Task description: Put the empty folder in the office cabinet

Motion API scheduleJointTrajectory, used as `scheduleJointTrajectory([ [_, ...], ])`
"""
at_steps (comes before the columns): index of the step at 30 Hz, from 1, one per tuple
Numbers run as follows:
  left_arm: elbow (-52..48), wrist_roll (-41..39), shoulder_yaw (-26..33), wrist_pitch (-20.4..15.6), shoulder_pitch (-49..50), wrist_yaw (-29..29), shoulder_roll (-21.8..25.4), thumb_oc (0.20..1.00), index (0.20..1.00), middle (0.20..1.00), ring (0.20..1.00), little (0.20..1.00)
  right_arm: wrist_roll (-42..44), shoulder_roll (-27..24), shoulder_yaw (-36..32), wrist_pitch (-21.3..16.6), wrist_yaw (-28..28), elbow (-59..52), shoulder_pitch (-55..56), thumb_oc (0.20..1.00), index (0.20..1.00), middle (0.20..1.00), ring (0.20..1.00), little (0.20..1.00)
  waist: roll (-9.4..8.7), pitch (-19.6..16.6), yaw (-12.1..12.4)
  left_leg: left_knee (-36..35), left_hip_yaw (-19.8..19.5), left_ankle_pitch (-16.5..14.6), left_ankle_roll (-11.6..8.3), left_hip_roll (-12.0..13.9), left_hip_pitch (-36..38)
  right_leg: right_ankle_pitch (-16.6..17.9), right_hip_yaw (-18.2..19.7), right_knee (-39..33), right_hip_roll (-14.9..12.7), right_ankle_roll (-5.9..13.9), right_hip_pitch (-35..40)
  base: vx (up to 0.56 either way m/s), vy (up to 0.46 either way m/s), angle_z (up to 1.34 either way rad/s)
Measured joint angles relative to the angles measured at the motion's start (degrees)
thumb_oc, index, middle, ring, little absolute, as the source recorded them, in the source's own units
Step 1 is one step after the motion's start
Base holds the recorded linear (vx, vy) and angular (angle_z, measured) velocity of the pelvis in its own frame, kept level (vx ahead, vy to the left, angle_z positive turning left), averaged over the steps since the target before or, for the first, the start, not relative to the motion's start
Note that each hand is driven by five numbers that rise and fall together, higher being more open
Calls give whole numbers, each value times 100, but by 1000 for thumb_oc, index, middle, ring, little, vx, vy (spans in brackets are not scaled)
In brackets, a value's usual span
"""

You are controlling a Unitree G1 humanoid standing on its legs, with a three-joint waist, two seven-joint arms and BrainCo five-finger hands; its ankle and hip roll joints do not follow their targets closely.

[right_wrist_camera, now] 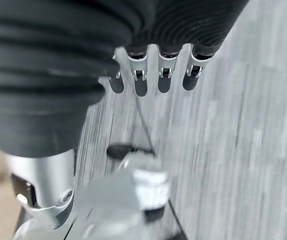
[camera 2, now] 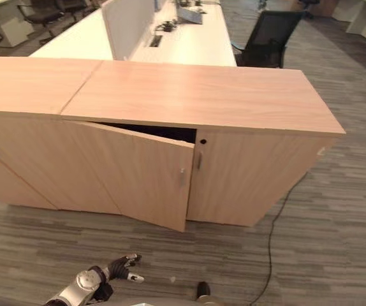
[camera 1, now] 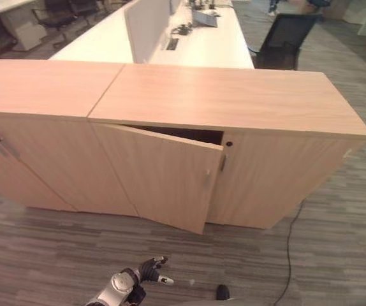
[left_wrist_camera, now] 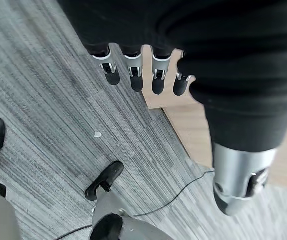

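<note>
Office: desks [camera 1: 215, 44], swivel chair [camera 1: 285, 39], cabinet [camera 1: 234, 102].

Even indoor light; right wrist view blurred.

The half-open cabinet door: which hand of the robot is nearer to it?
Left, as far as the views show. The left hand hangs open low over the floor, in front of the door. The right hand hangs open over carpet; its distance to the door cannot be told.
</note>
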Motion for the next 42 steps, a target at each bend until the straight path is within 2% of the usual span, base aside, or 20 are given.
scheduleJointTrajectory([
  [2, 367, 104, 73, 14, -40, 201, -115, 1000, 1000, 1000, 1000, 1000, 110, -142, -4, 35, -84, 4, -78, 1000, 1000, 1000, 1000, 1000, 68, 8, 37, 2, -245, 183, 163, 128, 34, -28, 20, -155, 172, -115, 76, 129, -227, -9],
  [3, 805, 138, 231, -35, -46, 301, -276, 1000, 1000, 1000, 1000, 1000, 193, -182, 29, 32, -117, -9, -180, 1000, 1000, 1000, 1000, 1000, 130, 30, 29, 23, -340, 275, 134, 204, 90, -65, 26, -156, 241, -169, 144, 185, -431, -35],
  [4, 1763, 189, 854, -15, -57, 485, -462, 1000, 1000, 1000, 1000, 1000, 195, -122, 239, 26, -63, -399, -189, 1000, 1000, 1000, 1000, 1000, 134, 8, 8, 250, -484, 465, -71, 396, 228, -186, 156, -156, 418, -347, 291, 136, -346, -56],
  [6, 2082, 155, 1276, 77, 50, 598, -429, 1000, 1000, 1000, 1000, 1000, 211, -48, 280, -42, -21, -567, -201, 1000, 1000, 1000, 1000, 1000, 27, 11, 44, 710, -635, 520, -154, 516, 151, -257, 311, -91, 549, -489, 306, 7, -278, -99],
  [7, 2042, -208, 1674, 173, 361, 867, -195, 1000, 1000, 1000, 1000, 1000, 359, 115, 664, -150, 20, -543, -410, 1000, 1000, 1000, 1000, 1000, -425, 19, 377, 2402, -1772, 361, -273, 437, -630, -225, 937, 101, 541, -848, 229, -40, -179, -119],
  [8, 2004, -233, 1632, 180, 370, 888, -202, 1000, 1000, 1000, 1000, 1000, 355, 110, 694, -136, 18, -533, -422, 1000, 1000, 1000, 1000, 1000, -492, 61, 372, 2455, -1910, 226, -318, 303, -857, -189, 956, 19, 579, -915, 315, -7, -68, -95],
  [9, 1961, -274, 1617, 154, 296, 896, -229, 1000, 1000, 1000, 1000, 1000, 357, 99, 693, -152, 19, -556, -401, 1000, 1000, 1000, 1000, 1000, -553, 98, 317, 2583, -2316, -61, -321, 95, -1216, -213, 935, 12, 567, -964, 298, 0, 0, 0],
  [11, 1838, -279, 1585, 120, 142, 934, -180, 1000, 1000, 1000, 1000, 1000, 348, 135, 798, -139, 17, -431, -427, 1000, 1000, 1000, 1000, 1000, -725, 213, 429, 2395, -2747, -351, -150, -498, -1489, -213, 1080, -58, 561, -1034, 363, 17, 46, -18],
  [13, 1779, -307, 1501, 111, 59, 979, -154, 1000, 1000, 1000, 1000, 1000, 345, 158, 831, -145, 12, -386, -513, 1000, 1000, 1000, 1000, 1000, -793, 326, 524, 1924, -3183, -519, 44, -1127, -1697, -196, 1272, -118, 510, -953, 391, 22, 83, -49],
  [15, 1683, -492, 1422, 91, -13, 986, -196, 1000, 1000, 1000, 1000, 1000, 345, 126, 884, -149, 2, -358, -661, 1000, 1000, 1000, 1000, 1000, -685, 567, 564, 1280, -3697, -476, 73, -1636, -1771, -149, 1399, -116, 524, -900, 455, 24, 102, -62],
  [17, 1594, -550, 1362, 84, -93, 1009, -351, 1000, 1000, 1000, 1000, 1000, 341, 121, 932, -161, -15, -417, -719, 1000, 1000, 1000, 1000, 1000, -410, 705, 541, 740, -4110, -318, 228, -1843, -1761, -153, 1590, -116, 616, -839, 580, 79, 190, -61],
  [21, 1564, -619, 1346, 72, -43, 1055, -543, 1000, 1000, 1000, 1000, 1000, 266, 134, 928, -160, -13, -422, -630, 1000, 1000, 1000, 1000, 1000, 21, 634, 468, 299, -3805, -108, 480, -1495, -1091, -295, 1835, -114, 719, -685, 795, 81, 223, -39],
  [22, 1625, -603, 1187, 74, -126, 1048, -609, 1000, 1000, 1000, 1000, 1000, 185, 126, 915, -155, -23, -422, -598, 1000, 1000, 1000, 1000, 1000, 127, 592, 426, -105, -3638, 246, 550, -1480, -830, -352, 1946, -94, 676, -583, 851, 84, 298, -35],
  [23, 1664, -598, 1029, 74, -101, 1017, -622, 1000, 1000, 1000, 1000, 1000, 172, 130, 905, -156, -17, -435, -619, 1000, 1000, 1000, 1000, 1000, 185, 576, 458, -286, -3493, 308, 632, -1491, -702, -465, 1994, -22, 612, -497, 858, 48, 214, -44],
  [25, 1574, -602, 901, 81, -92, 970, -597, 1000, 1000, 1000, 1000, 1000, 169, 211, 882, -167, -44, -599, -609, 1000, 1000, 1000, 1000, 1000, 182, 515, 475, -290, -3159, 285, 732, -1592, -638, -723, 1761, 336, 399, -326, 661, 33, 201, -55],
  [29, 1550, -605, 788, 94, -328, 863, -527, 1000, 1000, 1000, 1000, 1000, 124, 296, 869, -157, -74, -603, -575, 1000, 1000, 1000, 1000, 1000, -13, 392, 423, -246, -3055, 250, 851, -1804, -661, -819, 1574, 529, 116, -122, 492, 25, 139, -15],
  [32, 1488, -606, 518, 76, -384, 785, -411, 1000, 1000, 1000, 1000, 1000, 117, 324, 815, -155, -139, -610, -587, 1000, 1000, 1000, 1000, 1000, -73, 326, 324, -243, -2972, 280, 959, -1867, -638, -888, 1574, 694, 59, -62, 406, -83, 107, -20],
  [34, 1240, -643, 447, 80, -401, 730, -316, 1000, 1000, 1000, 1000, 1000, 42, 348, 850, -148, -159, -652, -665, 1000, 1000, 1000, 1000, 1000, -46, 405, 376, -241, -2633, 289, 984, -1786, -642, -820, 1546, 1026, 125, 14, 89, -52, 33, -76],
  [38, 1151, -845, 578, 24, -326, 582, -183, 1000, 1000, 1000, 1000, 1000, -80, 337, 899, -144, -228, -737, -771, 1000, 1000, 1000, 1000, 1000, -26, 434, 394, -252, -2417, 150, 955, -1752, -612, -617, 822, 457, -4, 34, 266, 48, 17, -36],
  [42, 1205, -937, 747, -16, -56, 525, -214, 1000, 1000, 1000, 1000, 1000, -103, 330, 912, -152, -257, -807, -553, 1000, 1000, 1000, 1000, 1000, -5, 254, 469, -298, -2409, 104, 916, -1708, -586, -517, 821, 210, 58, -55, 404, 67, -2, -1],
])
